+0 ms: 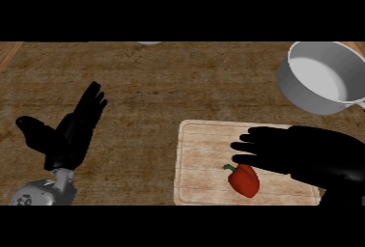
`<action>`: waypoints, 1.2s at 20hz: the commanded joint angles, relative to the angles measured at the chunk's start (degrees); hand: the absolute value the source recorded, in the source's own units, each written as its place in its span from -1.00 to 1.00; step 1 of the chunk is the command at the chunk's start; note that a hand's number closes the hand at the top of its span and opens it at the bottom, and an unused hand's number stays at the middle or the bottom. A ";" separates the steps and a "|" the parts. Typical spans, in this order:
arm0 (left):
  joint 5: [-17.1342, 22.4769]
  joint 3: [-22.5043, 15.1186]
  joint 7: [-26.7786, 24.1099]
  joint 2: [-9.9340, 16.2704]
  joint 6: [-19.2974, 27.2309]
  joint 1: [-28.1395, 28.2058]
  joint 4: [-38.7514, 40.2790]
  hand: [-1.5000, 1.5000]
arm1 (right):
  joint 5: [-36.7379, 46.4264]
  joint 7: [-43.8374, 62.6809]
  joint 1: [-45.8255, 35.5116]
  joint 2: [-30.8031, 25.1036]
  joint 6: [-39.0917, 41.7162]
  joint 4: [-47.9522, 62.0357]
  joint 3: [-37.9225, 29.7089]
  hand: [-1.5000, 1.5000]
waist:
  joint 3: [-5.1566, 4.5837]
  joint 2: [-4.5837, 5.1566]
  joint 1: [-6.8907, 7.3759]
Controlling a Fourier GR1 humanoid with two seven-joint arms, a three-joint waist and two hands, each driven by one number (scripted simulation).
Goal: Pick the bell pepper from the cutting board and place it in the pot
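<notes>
A red bell pepper with a green stem lies on the pale wooden cutting board, towards its near edge. My right hand hovers over the board just above and right of the pepper, fingers straight and pointing left, open and holding nothing. It covers the board's right part. The grey metal pot stands at the far right of the counter, nothing showing inside it. My left hand rests open at the left, fingers up, far from the board.
The brown wooden counter stretches between the board and the pot. A small pale object peeks in at the far edge. The pot's handle runs off the right edge.
</notes>
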 commanded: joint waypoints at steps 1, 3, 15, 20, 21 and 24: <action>-0.75 2.21 -2.01 -0.83 -2.74 0.62 1.89 0.00 | 0.99 -0.24 1.49 3.80 3.05 -1.23 -2.10 -1.00 | -0.02 0.01 -0.05; -1.22 2.32 -2.56 -1.52 -3.96 0.64 3.36 0.00 | 3.02 -2.19 4.07 3.99 1.63 -2.02 -2.42 -1.00 | -0.01 0.01 -0.13; -5.37 2.85 1.26 -5.20 -2.96 0.56 0.10 0.00 | 12.75 8.19 6.85 11.79 4.32 -5.75 2.26 -1.00 | -0.01 -0.01 -0.07; -4.64 6.22 -1.70 -5.06 -6.34 0.74 3.56 0.00 | 20.79 3.48 6.64 13.71 -0.77 0.51 6.16 -1.00 | 0.00 0.04 0.01; -3.34 7.26 -1.14 -4.23 -8.12 0.36 3.41 0.00 | 21.73 4.03 6.22 14.49 0.10 1.28 7.17 -1.00 | -0.01 0.04 0.04; -5.68 5.47 1.86 -6.42 -5.58 -1.78 1.81 0.00 | 26.19 2.15 4.76 16.38 -3.41 6.51 10.21 -1.00 | 0.00 0.06 0.11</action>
